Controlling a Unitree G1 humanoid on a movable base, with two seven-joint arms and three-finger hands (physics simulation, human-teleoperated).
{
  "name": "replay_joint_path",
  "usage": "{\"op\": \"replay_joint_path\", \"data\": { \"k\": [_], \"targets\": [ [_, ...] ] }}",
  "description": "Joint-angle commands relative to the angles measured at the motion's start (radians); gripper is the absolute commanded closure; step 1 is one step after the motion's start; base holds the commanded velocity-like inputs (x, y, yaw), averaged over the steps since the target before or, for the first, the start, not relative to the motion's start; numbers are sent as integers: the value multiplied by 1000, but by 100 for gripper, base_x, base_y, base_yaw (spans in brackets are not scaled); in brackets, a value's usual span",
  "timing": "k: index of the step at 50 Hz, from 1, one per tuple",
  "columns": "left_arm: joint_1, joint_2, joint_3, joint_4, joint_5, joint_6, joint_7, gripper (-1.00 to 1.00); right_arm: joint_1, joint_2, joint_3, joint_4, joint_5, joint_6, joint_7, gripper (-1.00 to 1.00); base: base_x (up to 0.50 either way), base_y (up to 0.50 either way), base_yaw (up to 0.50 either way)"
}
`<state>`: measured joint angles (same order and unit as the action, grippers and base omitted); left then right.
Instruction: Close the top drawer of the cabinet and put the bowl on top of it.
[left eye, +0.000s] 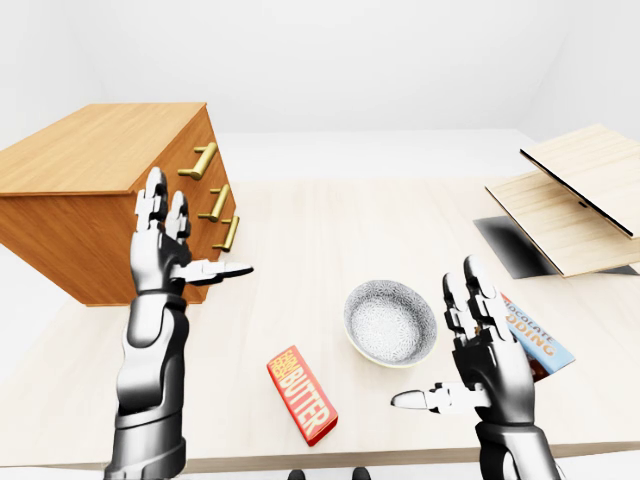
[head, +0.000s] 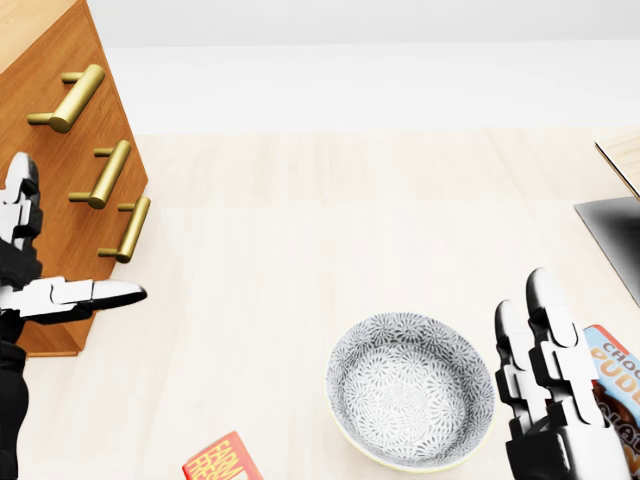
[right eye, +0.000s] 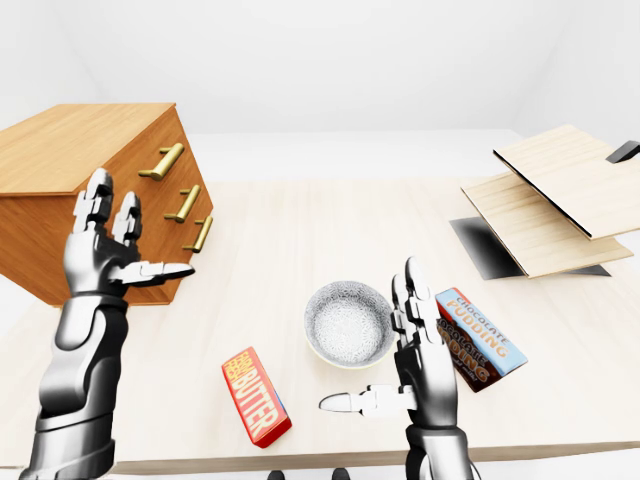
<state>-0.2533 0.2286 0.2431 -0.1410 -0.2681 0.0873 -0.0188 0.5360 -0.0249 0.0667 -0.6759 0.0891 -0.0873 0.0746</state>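
A wooden cabinet (left eye: 95, 190) with three brass drawer handles (left eye: 200, 161) stands on the table at the left of the left-eye view; its drawers look flush. A patterned grey bowl (left eye: 390, 322) sits upright on the table at lower centre. My left hand (left eye: 185, 250) is raised and open beside the cabinet's lower drawer fronts, thumb pointing right. My right hand (left eye: 470, 350) is open just right of the bowl, holding nothing.
A red butter box (left eye: 301, 394) lies below and left of the bowl. A chocolate pudding box (right eye: 480, 338) lies behind my right hand. Two tilted wooden boards (left eye: 575, 195) hang over a dark patch at the right. The table's near edge (left eye: 330, 462) runs along the bottom.
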Motion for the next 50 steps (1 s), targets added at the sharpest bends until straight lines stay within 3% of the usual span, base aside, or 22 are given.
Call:
{"op": "replay_joint_path", "data": {
  "k": [1, 10, 22, 28, 38, 46, 50],
  "targets": [
    [191, -103, -41, -383, 64, 0, -61, -100, 2, -1, -6, -6, 6, 0, 2, -100, 0, 0, 0],
    [342, -187, -139, -509, 155, 0, -128, -100, 9, 9, -21, -20, 16, 0, 17, -100, 0, 0, 0],
    [427, -210, -214, -503, 247, 0, -153, -100, -6, 24, -44, -22, 22, 0, 31, -100, 0, 0, 0],
    [483, -221, -218, -539, 241, 0, -163, -100, -5, 29, -52, -26, 27, 0, 40, -100, 0, 0, 0],
    [508, -219, -306, -564, 355, 0, -90, -100, 17, 34, -63, -56, 39, 3, 55, -100, 0, 0, 0],
    [505, -210, -411, -570, 455, 0, -10, -100, 36, 52, -104, -99, 60, 23, 93, -100, 0, 0, 0],
    [503, -199, -465, -553, 497, 0, 29, -100, 31, 77, -157, -126, 87, 50, 122, -100, 0, 0, 0]
  ]
}}
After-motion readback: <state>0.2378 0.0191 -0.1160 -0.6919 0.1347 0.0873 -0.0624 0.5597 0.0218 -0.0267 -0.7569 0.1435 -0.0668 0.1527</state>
